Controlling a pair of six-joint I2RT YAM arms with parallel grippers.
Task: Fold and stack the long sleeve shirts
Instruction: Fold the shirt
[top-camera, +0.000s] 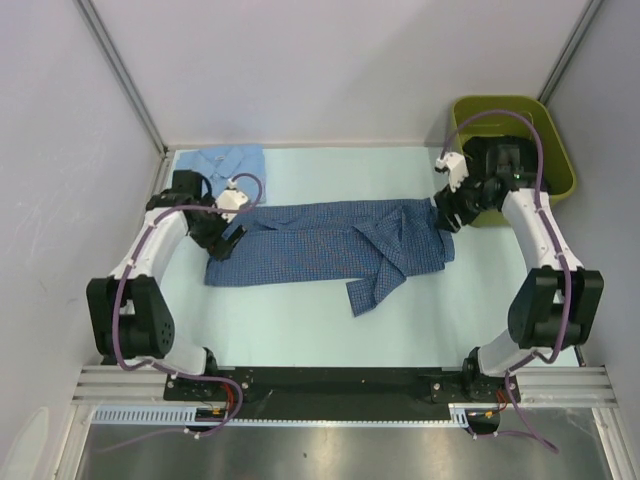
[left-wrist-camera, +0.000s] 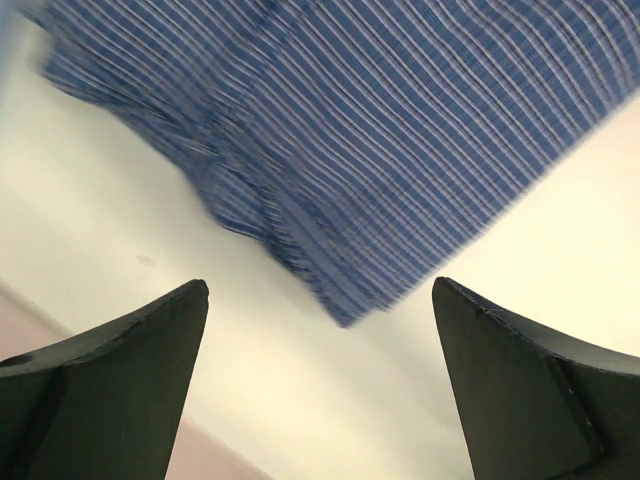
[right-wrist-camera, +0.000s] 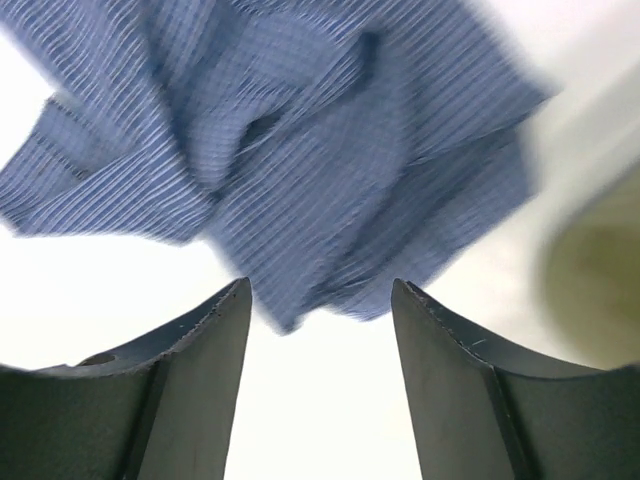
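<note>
The medium blue checked shirt (top-camera: 330, 243) lies spread across the middle of the table, one sleeve trailing toward the front. The plain pale blue shirt (top-camera: 228, 162) lies folded at the back left corner. My left gripper (top-camera: 229, 246) is open and empty at the checked shirt's left edge; in the left wrist view (left-wrist-camera: 320, 295) a corner of the cloth (left-wrist-camera: 400, 140) lies just ahead of the fingers. My right gripper (top-camera: 443, 216) is open and empty at the shirt's right end; in the right wrist view (right-wrist-camera: 320, 290) bunched cloth (right-wrist-camera: 300, 170) lies just beyond the fingertips.
An olive green bin (top-camera: 558, 160) stands at the back right corner, behind the right arm. Grey walls close in the table on the left, back and right. The arm bases sit on a rail at the near edge.
</note>
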